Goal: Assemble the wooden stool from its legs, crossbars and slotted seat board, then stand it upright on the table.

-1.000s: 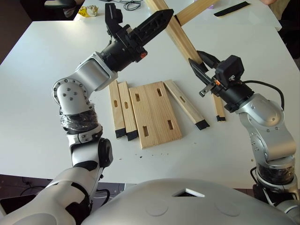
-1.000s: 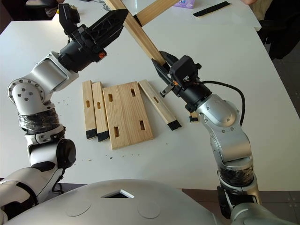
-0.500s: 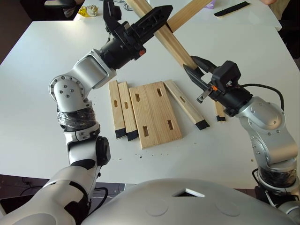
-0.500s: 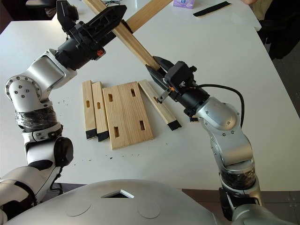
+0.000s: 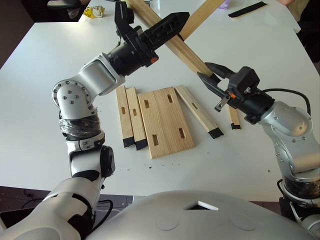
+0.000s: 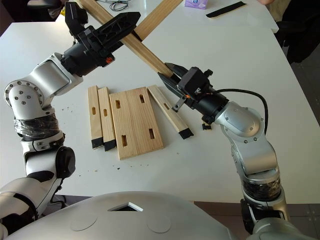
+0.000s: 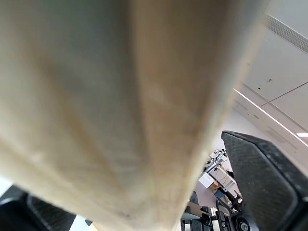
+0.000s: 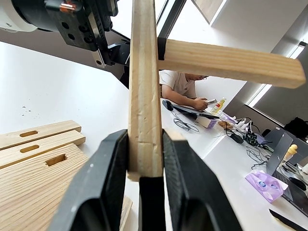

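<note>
Midway, I judge: a leg frame is going together in the air.

The long bar (image 5: 189, 56) slants above the table (image 5: 40, 75). The right gripper (image 5: 203, 70) is clamped tight on its lower end. The left gripper (image 5: 177, 25) is closed across it higher up, as far as I can tell, just where the crossbar (image 5: 202, 15) butts against it at about a right angle. The seat board (image 5: 165, 122) lies flat below, slots up, with loose pieces (image 5: 129, 116) on either side. The joint seems to be the step in hand. Next it wants pressing home square, both arms moving as one, then the frame set down to free a gripper for another piece.
</note>
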You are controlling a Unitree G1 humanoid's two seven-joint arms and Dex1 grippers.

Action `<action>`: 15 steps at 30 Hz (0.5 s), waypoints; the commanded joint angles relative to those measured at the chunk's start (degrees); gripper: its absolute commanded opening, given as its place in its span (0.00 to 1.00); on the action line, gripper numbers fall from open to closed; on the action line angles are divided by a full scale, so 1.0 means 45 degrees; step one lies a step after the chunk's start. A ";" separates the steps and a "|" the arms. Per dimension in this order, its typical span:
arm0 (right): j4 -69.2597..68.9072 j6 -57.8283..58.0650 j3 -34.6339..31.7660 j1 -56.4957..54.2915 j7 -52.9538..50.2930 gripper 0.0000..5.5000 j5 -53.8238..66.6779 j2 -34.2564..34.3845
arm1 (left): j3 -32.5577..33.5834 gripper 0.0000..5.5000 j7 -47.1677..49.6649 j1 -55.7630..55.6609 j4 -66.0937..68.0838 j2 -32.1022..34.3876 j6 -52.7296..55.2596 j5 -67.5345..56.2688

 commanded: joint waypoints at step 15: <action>0.0305 -0.0416 -0.0204 -0.0366 0.0461 0.18 0.0126 -0.0252 | -0.0118 0.48 -0.0436 0.0209 -0.0291 0.0396 0.0093 -0.0697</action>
